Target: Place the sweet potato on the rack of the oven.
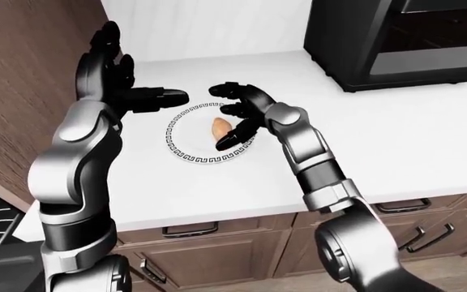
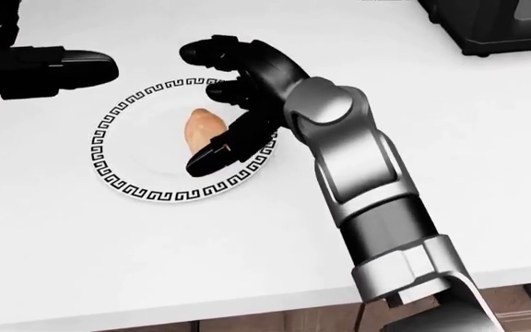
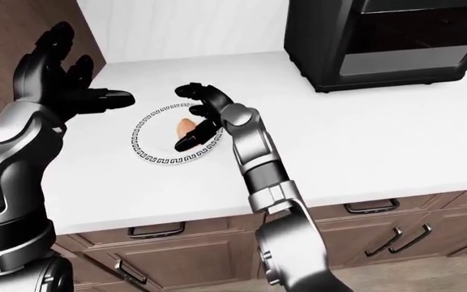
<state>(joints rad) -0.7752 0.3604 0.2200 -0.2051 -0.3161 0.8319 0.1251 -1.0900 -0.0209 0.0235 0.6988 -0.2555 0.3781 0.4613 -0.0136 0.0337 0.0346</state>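
The small orange sweet potato (image 2: 201,128) lies mid-frame on the white key-patterned plate (image 2: 118,181) on the white desk (image 2: 81,263), long axis roughly vertical. The right hand (image 2: 224,104), fingers spread and unclenched, flanks its right side, nearer than the released left hand (image 1: 124,91).

White counter (image 1: 363,140) bearing plate (image 2: 118,180), oven (image 1: 395,42)
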